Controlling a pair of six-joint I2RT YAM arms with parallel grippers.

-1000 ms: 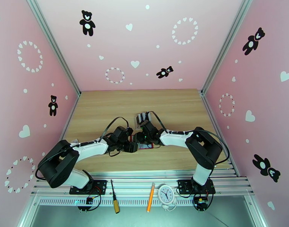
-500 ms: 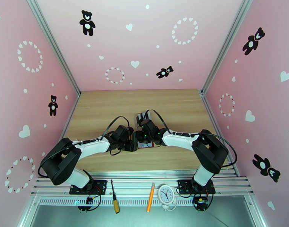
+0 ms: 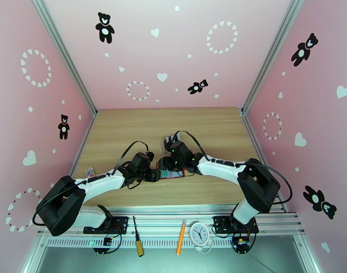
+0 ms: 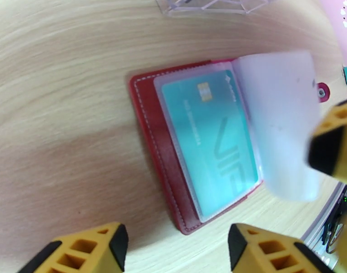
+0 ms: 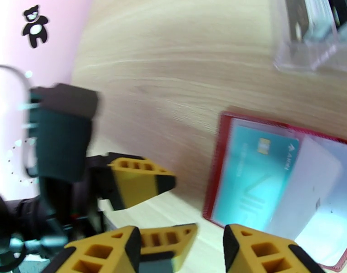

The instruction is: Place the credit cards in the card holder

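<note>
On the pale wooden table [image 3: 141, 128], walled by pink panels [image 3: 173, 51] printed with bears and hearts, we see the red card holder [image 4: 148, 133] lying open near the middle. A teal credit card [image 4: 209, 137] sits in its clear pocket, and another pocket leaf [image 4: 278, 119] is lifted. Just beyond, a clear slotted rack [image 5: 309, 42] holds blurred cards. The left gripper [image 4: 178, 251] and right gripper [image 5: 182, 246] both gape wide, gripping nothing.

The top view looks down from above and behind the arms over the whole tabletop [image 3: 128, 128], while both wrist views hang close over the open card holder [image 4: 148, 133], from different angles.
</note>
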